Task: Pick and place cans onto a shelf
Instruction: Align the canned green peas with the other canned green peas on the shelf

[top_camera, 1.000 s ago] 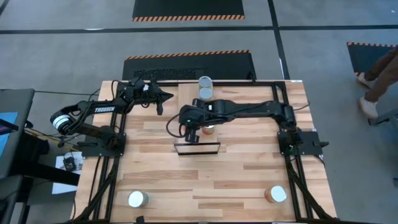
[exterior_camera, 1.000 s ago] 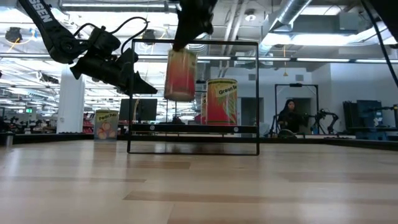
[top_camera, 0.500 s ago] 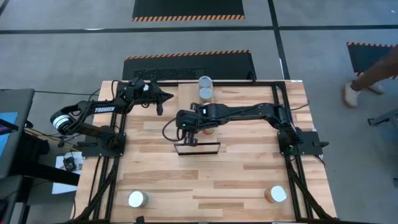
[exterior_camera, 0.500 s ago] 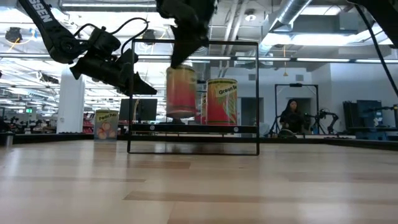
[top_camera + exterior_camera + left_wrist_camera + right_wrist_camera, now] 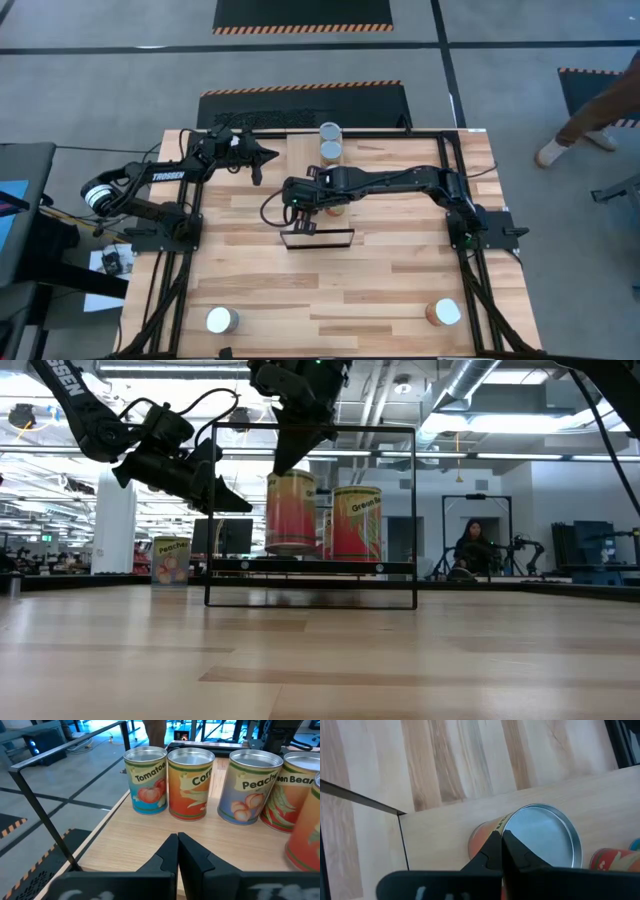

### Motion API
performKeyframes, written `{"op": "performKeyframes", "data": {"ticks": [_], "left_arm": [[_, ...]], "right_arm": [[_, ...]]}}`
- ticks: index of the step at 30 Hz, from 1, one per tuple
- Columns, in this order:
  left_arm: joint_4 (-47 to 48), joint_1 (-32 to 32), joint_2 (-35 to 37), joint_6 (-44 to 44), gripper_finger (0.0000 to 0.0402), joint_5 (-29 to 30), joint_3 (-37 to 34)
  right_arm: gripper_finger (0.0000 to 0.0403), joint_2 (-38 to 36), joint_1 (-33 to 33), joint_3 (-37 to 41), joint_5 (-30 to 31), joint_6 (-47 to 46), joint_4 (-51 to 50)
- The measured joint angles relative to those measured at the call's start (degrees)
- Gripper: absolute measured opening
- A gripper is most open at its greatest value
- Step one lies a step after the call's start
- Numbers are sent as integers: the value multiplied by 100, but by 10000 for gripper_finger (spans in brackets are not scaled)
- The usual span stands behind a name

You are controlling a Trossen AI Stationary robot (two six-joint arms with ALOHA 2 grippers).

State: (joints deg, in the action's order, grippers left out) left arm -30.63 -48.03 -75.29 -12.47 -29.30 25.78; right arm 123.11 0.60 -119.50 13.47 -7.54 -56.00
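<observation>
**Right gripper setting a can down on the shelf**

The right gripper (image 5: 283,460) is shown just over an orange-labelled can (image 5: 291,512). Its fingers (image 5: 499,840) are pressed together and the can is held by its rim. The can is held upright at the shelf (image 5: 250,567), beside a second can (image 5: 356,523) marked with green lettering. Both are seen through the thin dark frame (image 5: 310,426).

The step in hand is judged to be the setting down of the can on the shelf. A straight vertical descent is advised, since any sideways drift could tip the can or catch the frame's top bar.

The left gripper (image 5: 268,153) is held waiting near the table's far edge, its fingers closed on nothing. It faces a row of cans labelled tomato (image 5: 146,780), corn (image 5: 190,784) and peach (image 5: 249,786).

Two further cans (image 5: 220,320) (image 5: 443,312) are left at the near corners of the table (image 5: 400,270).

The tabletop is of pale, striped wood planks. Beyond it a large workshop hall with exposed ceiling ducts is seen. A seated person (image 5: 467,545) is visible in the hall.
</observation>
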Motion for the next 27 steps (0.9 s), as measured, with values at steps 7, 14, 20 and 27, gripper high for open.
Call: {"op": "performKeyframes", "data": {"ticks": [7,14,20,27], "left_arm": [[0,0,0,0,0,0,0],[0,-2,0,0,0,0,0],[1,0,-2,0,0,0,0],[7,0,-2,0,0,0,0]], "right_arm": [[7,0,0,0,0,-86,94],[7,0,-2,0,0,-100,135],[7,0,-2,0,0,-105,133],[7,0,-2,0,4,-137,122]]}}
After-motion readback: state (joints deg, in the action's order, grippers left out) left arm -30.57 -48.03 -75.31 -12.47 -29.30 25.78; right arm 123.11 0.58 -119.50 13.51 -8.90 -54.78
